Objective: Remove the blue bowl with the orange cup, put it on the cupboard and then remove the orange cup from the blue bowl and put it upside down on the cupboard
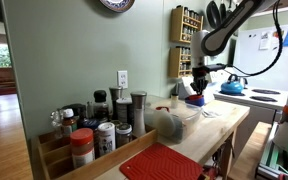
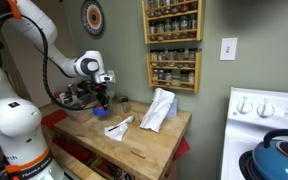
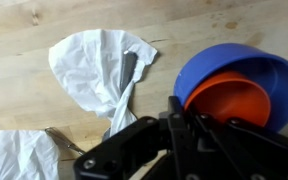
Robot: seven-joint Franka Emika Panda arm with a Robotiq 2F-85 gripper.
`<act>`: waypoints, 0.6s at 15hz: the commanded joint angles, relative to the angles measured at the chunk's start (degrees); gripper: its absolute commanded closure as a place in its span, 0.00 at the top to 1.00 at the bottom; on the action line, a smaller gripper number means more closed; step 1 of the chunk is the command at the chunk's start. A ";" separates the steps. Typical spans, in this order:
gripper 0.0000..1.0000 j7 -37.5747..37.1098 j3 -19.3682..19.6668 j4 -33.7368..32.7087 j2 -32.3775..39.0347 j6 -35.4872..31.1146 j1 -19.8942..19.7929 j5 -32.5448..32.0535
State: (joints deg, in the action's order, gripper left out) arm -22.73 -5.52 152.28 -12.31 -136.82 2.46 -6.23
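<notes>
- Blue bowl (image 3: 256,56) sits at the right of your wrist view with the orange cup (image 3: 229,100) nested inside it, open end up.
- Your gripper (image 3: 176,110) is clenched, and its fingers meet on the bowl's near rim, so you are gripping the blue bowl by its edge.
- In both exterior views the bowl hangs directly under the gripper, over the cupboard (image 2: 134,145).
- You cannot tell from these views whether the bowl's base touches the wood or hangs just clear of it.
- A crumpled white paper (image 3: 94,60) lies on the wood just beside the bowl, and a second white wad (image 3: 12,160) shows at the lower left corner of your wrist view.
- In an exterior view a blue kettle (image 1: 232,87) stands on the stove beyond the bowl, well apart from it.
- A red ridged mat (image 1: 162,163) and a cluster of spice jars (image 1: 99,125) occupy one end of the cupboard, far from your gripper.
</notes>
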 commanded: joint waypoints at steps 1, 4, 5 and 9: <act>0.02 -6.25 -0.73 3.86 2.63 -7.58 -1.66 0.07; 0.02 -15.31 -1.28 5.73 5.54 -14.21 -3.54 -3.21; 0.02 -17.45 -1.11 6.11 6.37 -16.21 -3.83 -3.91; 0.28 -26.78 -0.54 5.21 8.88 -20.97 -4.62 -9.76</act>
State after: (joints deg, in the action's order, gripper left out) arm -42.54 -5.83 157.50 -4.81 -154.70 -0.92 -11.06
